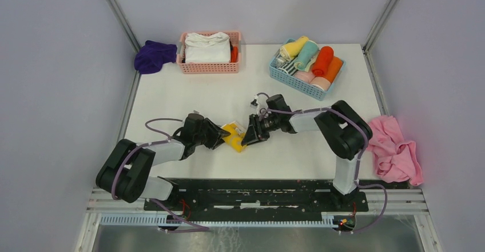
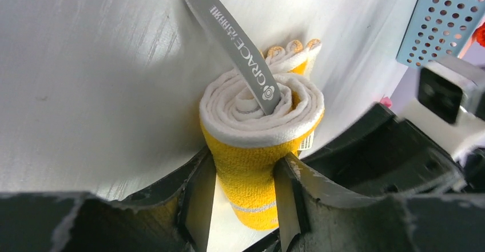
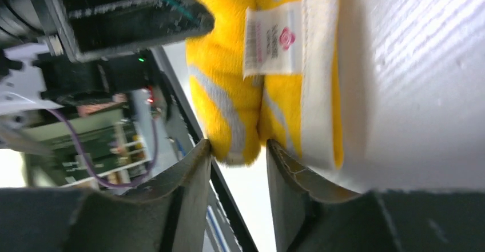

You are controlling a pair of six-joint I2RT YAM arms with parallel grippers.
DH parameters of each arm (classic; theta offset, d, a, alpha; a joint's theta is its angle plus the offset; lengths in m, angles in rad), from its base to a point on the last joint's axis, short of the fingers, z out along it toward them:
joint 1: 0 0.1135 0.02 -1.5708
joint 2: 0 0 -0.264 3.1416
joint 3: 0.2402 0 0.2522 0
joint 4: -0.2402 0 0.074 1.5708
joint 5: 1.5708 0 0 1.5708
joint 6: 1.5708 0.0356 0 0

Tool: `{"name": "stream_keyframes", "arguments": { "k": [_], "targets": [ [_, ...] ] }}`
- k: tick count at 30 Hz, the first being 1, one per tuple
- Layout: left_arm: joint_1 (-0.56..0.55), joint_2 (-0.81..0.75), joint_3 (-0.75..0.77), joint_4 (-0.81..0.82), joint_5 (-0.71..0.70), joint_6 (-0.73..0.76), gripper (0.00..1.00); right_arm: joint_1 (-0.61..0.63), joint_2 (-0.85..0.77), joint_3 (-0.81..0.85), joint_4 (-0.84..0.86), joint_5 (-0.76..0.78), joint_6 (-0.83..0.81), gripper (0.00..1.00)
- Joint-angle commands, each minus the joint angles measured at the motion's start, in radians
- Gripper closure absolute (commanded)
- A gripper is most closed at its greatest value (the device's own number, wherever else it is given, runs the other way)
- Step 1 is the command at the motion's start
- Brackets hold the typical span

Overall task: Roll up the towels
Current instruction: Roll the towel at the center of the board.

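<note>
- One grip held the yellow towel (image 1: 235, 136): left jaws pinching across the roll, right jaws opening at its far end.
- I judged its long axis ran between them.

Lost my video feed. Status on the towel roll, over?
Left gripper shut on rolled yellow towel. Right gripper opening at its other end. No obstruction nearby.
</note>
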Motion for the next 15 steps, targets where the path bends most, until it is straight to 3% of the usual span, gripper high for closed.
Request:
{"name": "stream_keyframes", "arguments": {
  "k": [1, 5, 9, 15],
  "targets": [
    [0.003, 0.056, -0.001, -0.18, -0.115, -0.001, 0.53, 0.039, -0.184, 0.047, -0.456, 0.301, -0.321, 0.5],
    [0.003, 0.073, 0.026, -0.24, -0.119, -0.002, 0.52, 0.149, -0.346, 0.08, -0.565, 0.606, -0.434, 0.45],
    [-0.003, 0.072, 0.043, -0.271, -0.119, -0.002, 0.51, 0.314, -0.436, 0.096, -0.564, 0.979, -0.575, 0.43],
    [-0.023, 0.068, 0.067, -0.315, -0.13, -0.004, 0.49, 0.489, -0.408, 0.127, -0.446, 1.177, -0.71, 0.38]
  ]
}}
